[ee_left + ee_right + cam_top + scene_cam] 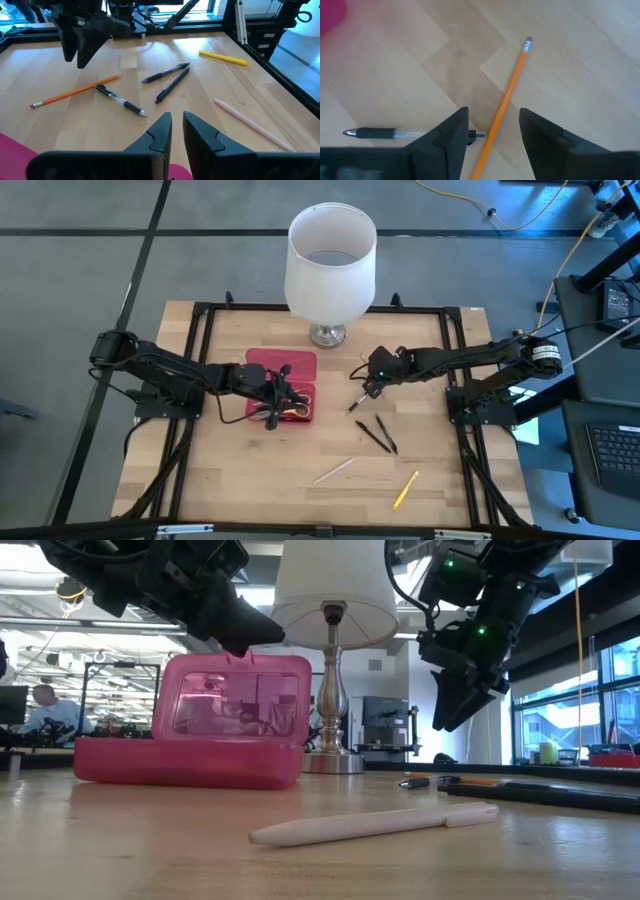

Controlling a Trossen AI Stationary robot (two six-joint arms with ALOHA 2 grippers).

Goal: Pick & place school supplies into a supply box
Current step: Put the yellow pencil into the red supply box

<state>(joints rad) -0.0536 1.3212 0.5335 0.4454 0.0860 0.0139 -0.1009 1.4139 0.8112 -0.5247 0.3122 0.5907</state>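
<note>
The pink supply box (283, 364) stands open near the lamp, its lid upright (238, 700). My left gripper (177, 122) hovers over its base (300, 408), fingers a little apart and empty; yellowish items lie in the base beneath it. My right gripper (492, 122) is open and raised above the table (450, 710), its fingers on either side of an orange pencil (511, 92) without touching it. A clear pen with a black grip (395, 133) lies beside the pencil. Two black pens (378, 435), a pale pen (332, 470) and a yellow one (405, 490) lie flat on the wood.
A big white lamp (330, 260) stands on its metal foot (327, 335) just behind the box. Black frame rails (200, 350) run along the table's sides. Bare wood lies between the box and the loose pens, and toward the near edge.
</note>
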